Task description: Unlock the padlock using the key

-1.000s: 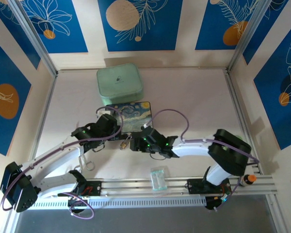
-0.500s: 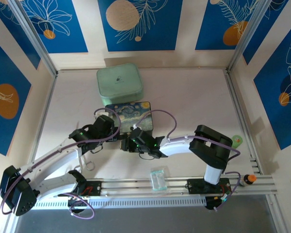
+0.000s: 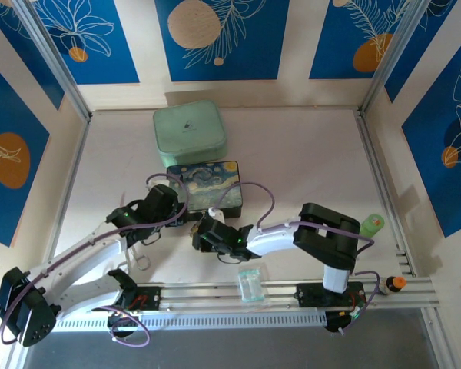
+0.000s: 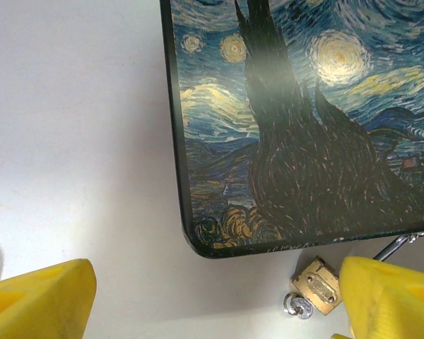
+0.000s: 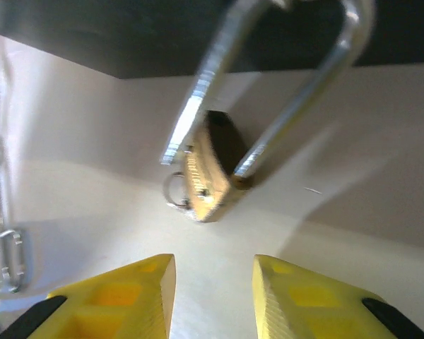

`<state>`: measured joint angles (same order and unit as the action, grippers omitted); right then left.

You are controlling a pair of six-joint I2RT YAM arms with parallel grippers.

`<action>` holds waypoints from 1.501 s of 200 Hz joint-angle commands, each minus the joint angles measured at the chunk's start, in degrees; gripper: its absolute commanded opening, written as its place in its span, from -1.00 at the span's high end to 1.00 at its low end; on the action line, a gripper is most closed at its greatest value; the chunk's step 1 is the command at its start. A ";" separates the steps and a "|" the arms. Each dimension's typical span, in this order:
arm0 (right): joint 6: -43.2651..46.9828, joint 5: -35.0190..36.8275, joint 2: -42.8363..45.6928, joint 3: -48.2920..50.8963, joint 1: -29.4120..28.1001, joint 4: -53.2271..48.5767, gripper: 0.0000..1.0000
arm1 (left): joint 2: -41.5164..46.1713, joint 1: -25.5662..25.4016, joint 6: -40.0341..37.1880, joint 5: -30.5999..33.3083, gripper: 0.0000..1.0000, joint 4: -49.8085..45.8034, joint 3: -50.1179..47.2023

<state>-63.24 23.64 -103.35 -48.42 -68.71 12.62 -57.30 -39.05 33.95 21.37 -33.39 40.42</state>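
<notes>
Both empty | left pincer (image 4: pixel 215 304) spread wide | right pincer (image 5: pixel 213 289) narrower gap, just short of padlock (image 5: pixel 210 175)

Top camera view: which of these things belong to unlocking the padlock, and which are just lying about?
Part of the job:
- padlock, at the painted box's front edge
- key, apparently the small silvery ring at the padlock's base

Just lying about:
- starry-night box
- mint green case
- clear plastic packet
- green bottle

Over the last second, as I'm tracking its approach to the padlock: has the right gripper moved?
Yes: the right gripper has shifted left and nearer the bases, judged against the painted box.
</notes>
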 commanded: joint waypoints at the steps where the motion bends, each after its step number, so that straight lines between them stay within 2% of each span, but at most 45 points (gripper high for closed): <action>1: -1.53 4.06 -2.37 -2.12 0.35 -2.26 0.31 | 0.82 0.88 -0.48 0.18 -0.77 0.14 -0.38; 23: -0.53 3.13 -3.92 -1.78 0.34 3.71 0.30 | 0.78 0.95 -0.50 0.20 -0.77 0.34 -0.52; 66: -2.04 3.17 -8.07 -4.25 1.49 2.51 0.32 | 0.98 1.03 -0.64 -0.02 -0.78 0.25 -0.61; 87: -2.14 3.47 -8.39 -3.24 1.83 3.33 0.52 | 1.13 1.00 -0.78 0.14 -0.77 0.08 -0.63; 106: -1.48 3.79 -7.83 -1.79 1.95 5.58 0.56 | 1.31 1.00 -1.13 0.41 -0.77 0.08 -0.52; 121: -0.25 3.53 -6.87 0.36 1.98 9.99 0.74 | 1.40 1.16 -1.82 0.58 -0.78 0.16 0.03; 146: 0.95 4.22 -4.68 1.87 1.77 9.20 0.82 | 1.09 1.15 -3.74 1.22 -0.79 -0.58 1.63; 160: 0.85 4.47 -3.28 3.61 1.89 9.41 0.89 | 0.75 1.12 -5.57 1.43 -0.80 -0.72 2.57; 190: 0.05 5.13 -0.90 7.57 2.62 9.86 0.91 | -0.76 1.15 -11.58 1.93 -0.89 -0.54 4.66; 222: 0.44 6.20 2.41 10.51 3.36 9.35 0.93 | -2.15 1.10 -19.96 1.58 -0.89 0.96 6.92; 237: 2.86 4.28 2.63 10.89 3.73 11.88 0.79 | -2.91 1.15 -23.42 0.83 -0.87 2.24 7.54; 251: 6.76 0.42 1.39 10.33 4.02 16.95 0.29 | -4.22 1.11 -27.04 -0.40 -0.79 2.95 8.85; 266: 8.66 -0.06 -0.05 7.43 3.35 16.47 0.03 | -5.70 1.17 -29.99 0.66 -0.78 4.79 9.75; 281: 9.04 0.91 -2.12 4.06 2.71 15.08 -0.03 | -7.51 1.84 -29.55 2.11 -0.83 3.98 11.87; 300: 5.69 4.74 -4.89 -0.37 2.67 8.45 -0.04 | -8.53 1.99 -29.13 0.19 -0.84 3.56 13.36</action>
<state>-56.95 24.29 -104.68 -44.05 -65.71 27.99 -65.01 -38.00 7.31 22.09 -30.61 50.68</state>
